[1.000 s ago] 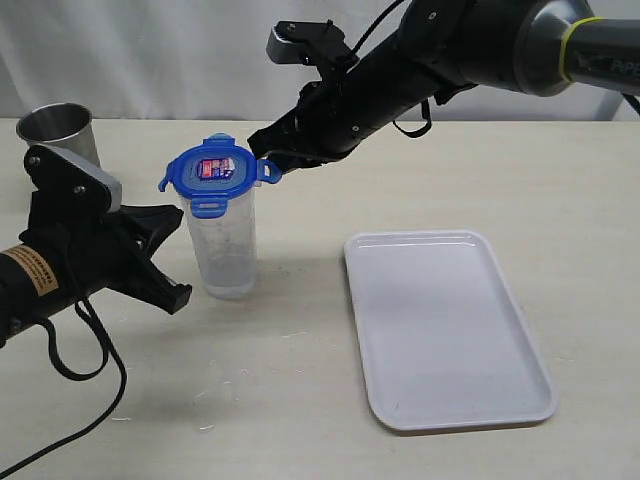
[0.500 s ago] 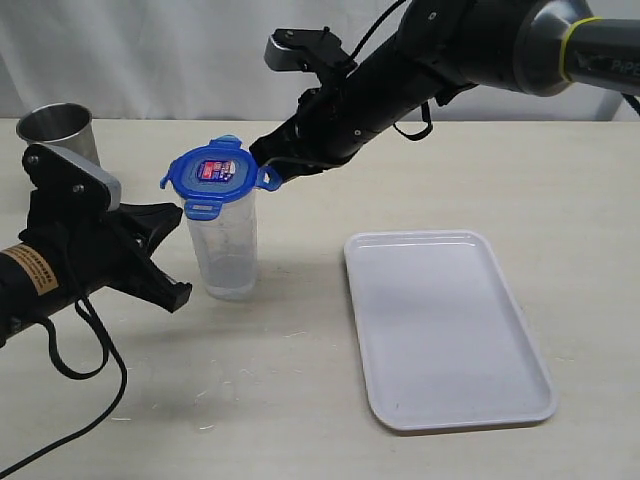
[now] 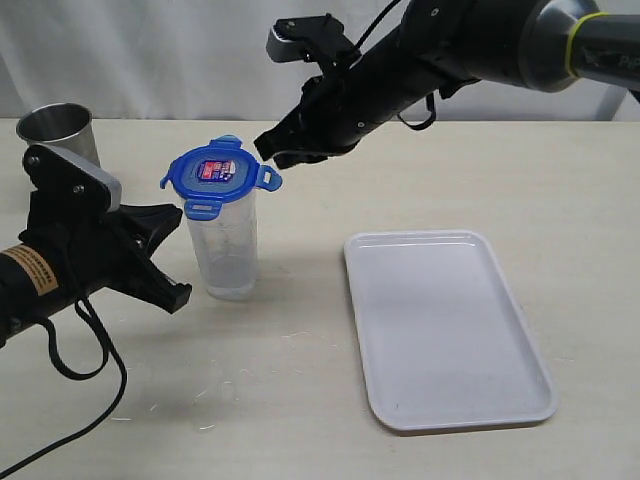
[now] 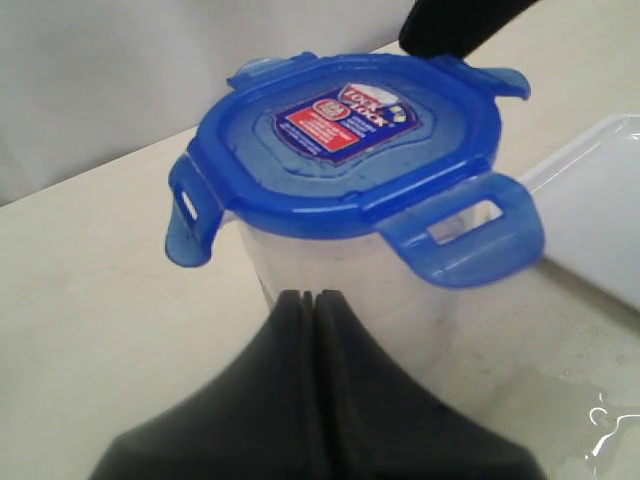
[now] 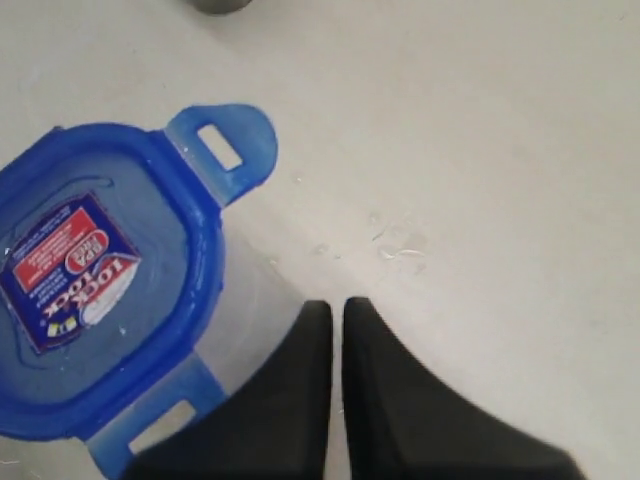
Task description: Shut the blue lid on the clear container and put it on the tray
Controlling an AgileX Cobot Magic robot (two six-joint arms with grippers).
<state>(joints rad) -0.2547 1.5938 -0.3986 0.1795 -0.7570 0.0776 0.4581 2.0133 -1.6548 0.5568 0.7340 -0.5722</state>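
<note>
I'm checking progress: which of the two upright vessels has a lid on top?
The clear container, capped by the blue lid with its flaps sticking out. The shorter metal cup farther back is open-topped.

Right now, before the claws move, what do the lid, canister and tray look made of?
The blue lid: glossy translucent plastic, probably; moulded slotted flaps. The clear container: slightly cloudy translucent plastic, judging by its see-through walls. The tray: white plastic, it seems; smooth, faint sheen, moulded rounded rim.
</note>
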